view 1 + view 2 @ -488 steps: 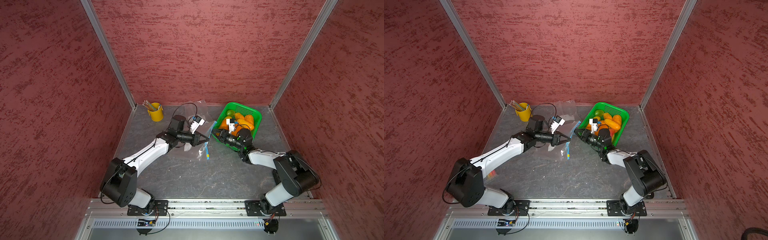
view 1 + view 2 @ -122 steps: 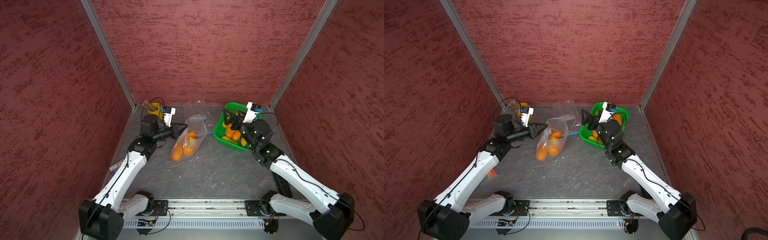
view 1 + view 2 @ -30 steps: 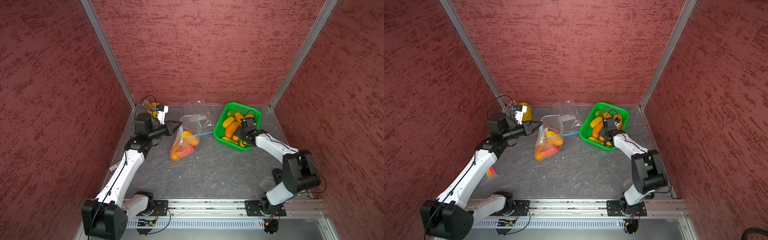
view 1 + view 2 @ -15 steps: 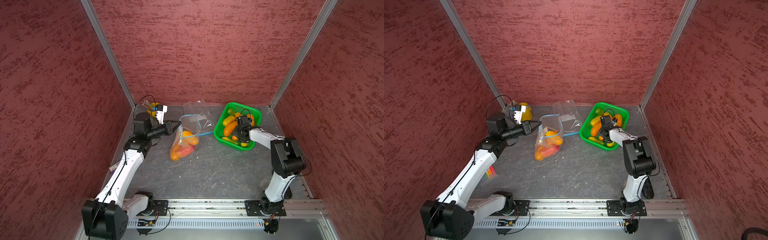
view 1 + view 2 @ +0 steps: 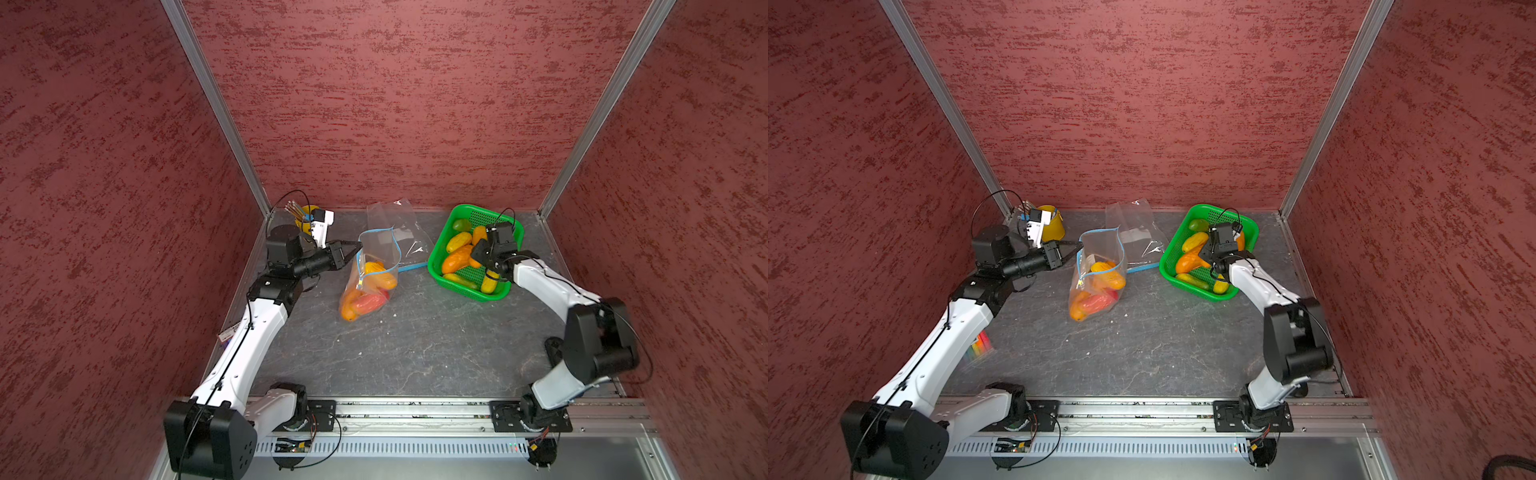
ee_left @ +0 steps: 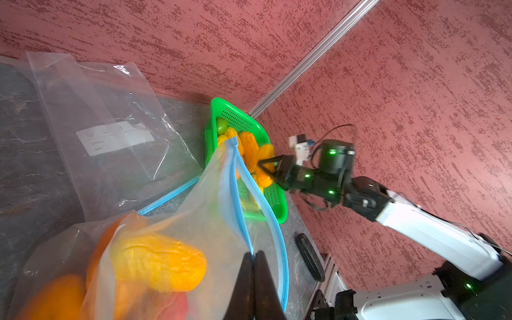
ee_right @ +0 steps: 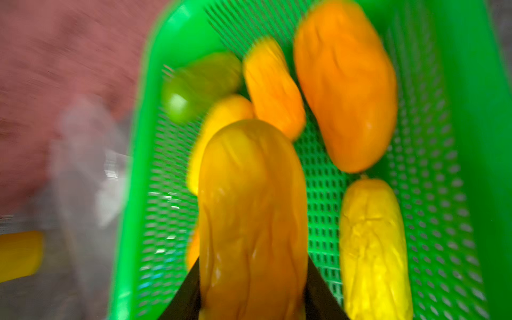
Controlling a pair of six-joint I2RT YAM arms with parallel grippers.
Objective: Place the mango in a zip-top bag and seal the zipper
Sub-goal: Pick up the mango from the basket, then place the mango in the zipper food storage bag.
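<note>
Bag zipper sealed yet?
No: on the zip-top bag the two blue zipper strips gape apart, with the left gripper pinching one strip.

The right wrist view is blurred; the mesh of the basket (image 7: pixel 133 194) is smeared. The mango (image 7: pixel 252 216) and right gripper (image 7: pixel 252 263) are cut off by the edge. In the left wrist view, the bag (image 6: pixel 194 216) and left gripper (image 6: pixel 254 253) are likewise cropped. The cup (image 5: pixel 307 209) (image 5: pixel 1054 227) is partly hidden in both top views.

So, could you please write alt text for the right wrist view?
The right gripper clasps a yellow-orange mango in a green basket among other mangoes, orange, yellow and green. The picture is motion-blurred.
</note>
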